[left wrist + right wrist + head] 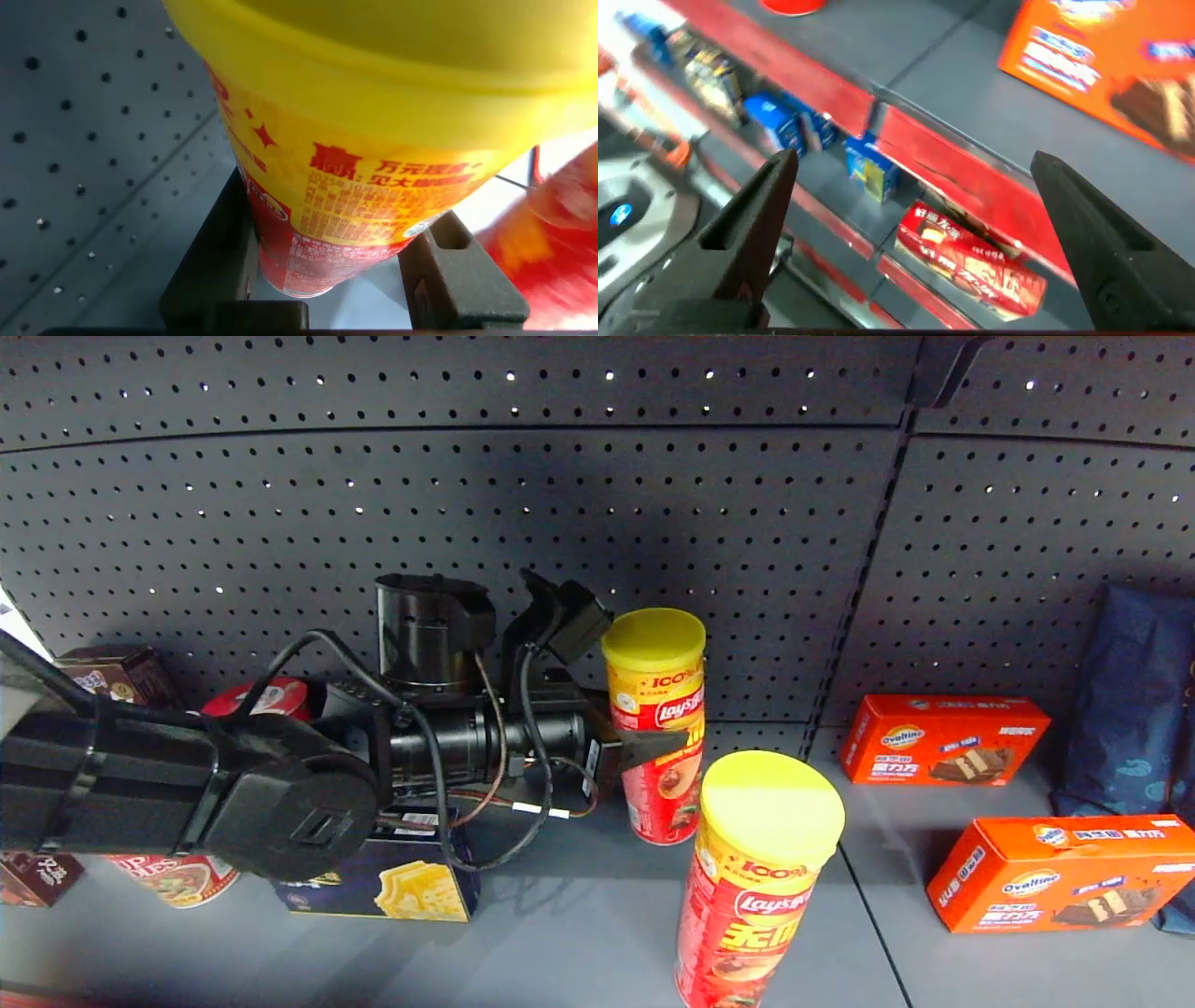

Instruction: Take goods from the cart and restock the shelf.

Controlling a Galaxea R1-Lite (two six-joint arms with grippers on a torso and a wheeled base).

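Canister of crisps (658,709), tall red-and-yellow cardboard tube with yellow plastic lid, upright at grey metal shelf (579,915), clamped mid-body by left gripper (655,749). Probably light, stiff, crushable, slick-walled; best gripped mid-height. Right gripper (929,243) spread wide, empty.

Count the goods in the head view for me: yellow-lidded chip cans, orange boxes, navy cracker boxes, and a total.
Chip cans: 2, the held chip can in the left gripper and the front chip can
Orange boxes: 2
Navy cracker box: 1
Total: 5
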